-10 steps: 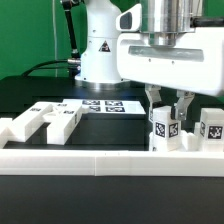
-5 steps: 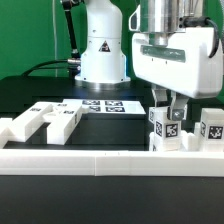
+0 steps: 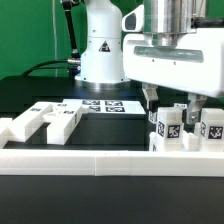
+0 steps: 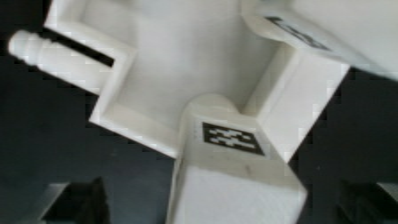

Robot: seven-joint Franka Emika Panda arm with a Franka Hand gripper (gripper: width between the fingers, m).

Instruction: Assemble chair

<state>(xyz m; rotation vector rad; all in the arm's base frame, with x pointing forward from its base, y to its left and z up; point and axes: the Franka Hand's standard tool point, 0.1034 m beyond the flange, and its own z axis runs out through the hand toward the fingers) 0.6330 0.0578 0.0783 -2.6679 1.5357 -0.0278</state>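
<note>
At the exterior view's left, two loose white chair parts (image 3: 45, 120) side by side on the black table (image 3: 25, 92), behind the long white rail (image 3: 100, 160). Midway, farther back, the marker board (image 3: 103, 105). Toward the right, gripper (image 3: 170, 108) spread open (fingers either side, not clamping) astride an upright tagged post (image 3: 166, 126); just beside it, another tagged piece (image 3: 211, 127).

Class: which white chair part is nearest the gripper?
The upright tagged part directly under the open gripper; a similar upright part stands at the exterior view's right, flat parts lie at its left.
</note>
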